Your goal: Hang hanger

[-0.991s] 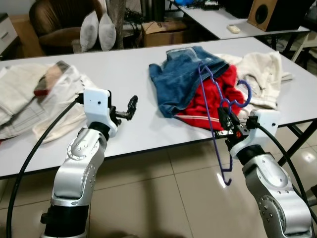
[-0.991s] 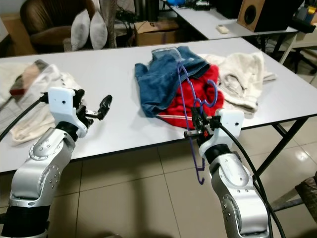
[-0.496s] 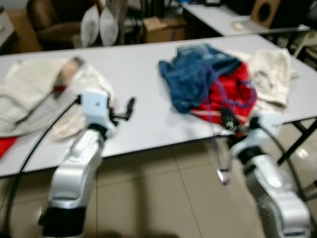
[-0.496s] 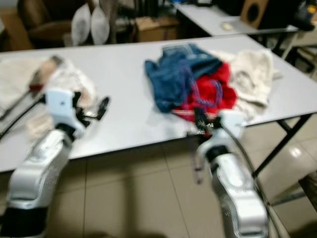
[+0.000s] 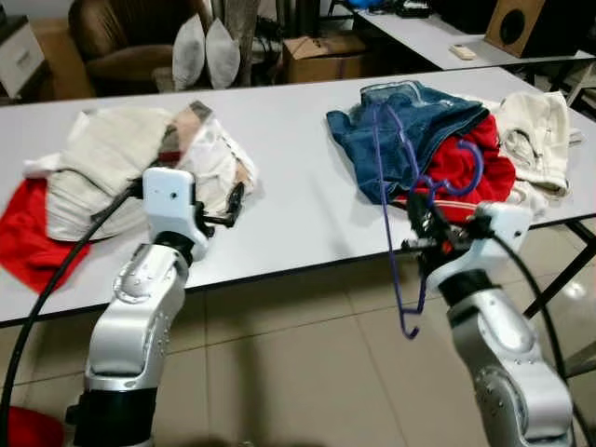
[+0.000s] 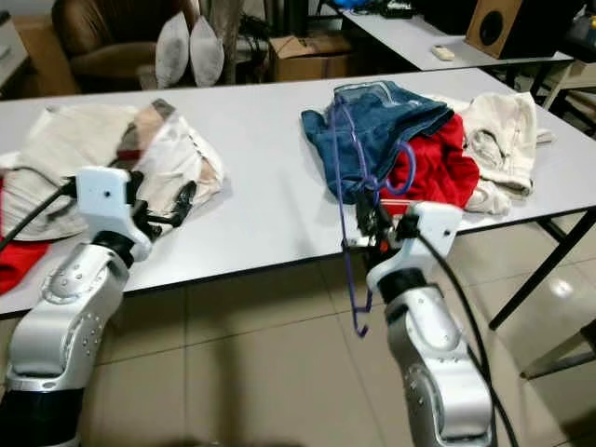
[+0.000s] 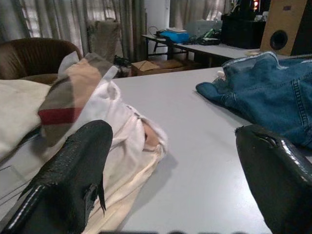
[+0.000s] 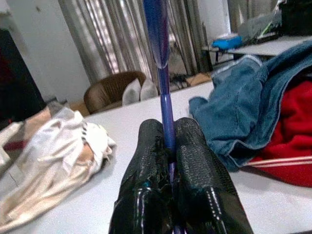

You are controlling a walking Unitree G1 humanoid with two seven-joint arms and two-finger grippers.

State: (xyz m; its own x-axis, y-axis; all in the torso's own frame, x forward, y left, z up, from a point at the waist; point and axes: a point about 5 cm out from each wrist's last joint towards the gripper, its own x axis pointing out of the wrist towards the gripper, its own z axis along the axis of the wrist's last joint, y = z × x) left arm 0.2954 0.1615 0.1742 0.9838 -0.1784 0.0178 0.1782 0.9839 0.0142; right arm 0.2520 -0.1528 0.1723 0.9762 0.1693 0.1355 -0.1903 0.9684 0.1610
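Note:
My right gripper [image 5: 421, 222] is shut on a purple wire hanger [image 5: 383, 186], held upright at the table's near edge, with the hanger's lower end hanging below the tabletop. In the right wrist view both black fingers [image 8: 146, 161] pinch the hanger's rod [image 8: 161, 73]. Behind it lie blue jeans [image 5: 410, 126], a red garment [image 5: 480, 172] and a cream garment [image 5: 540, 135]. My left gripper [image 5: 235, 198] hovers open at the edge of a pile of cream and white clothes [image 5: 121, 158]. Its fingers [image 7: 73, 165] stand wide apart with nothing between them.
The long white table [image 5: 289, 140] spans the view, with tiled floor in front. A red cloth [image 5: 23, 233] lies at its left end. Behind stand a brown armchair [image 5: 130, 37], two pillows [image 5: 205, 51], a cardboard box [image 5: 326, 56] and a second table with a speaker [image 5: 526, 23].
The whole picture has shifted right, so the camera has turned left and the left clothes pile shows more fully. Both arms have moved too and the hanger stays gripped.

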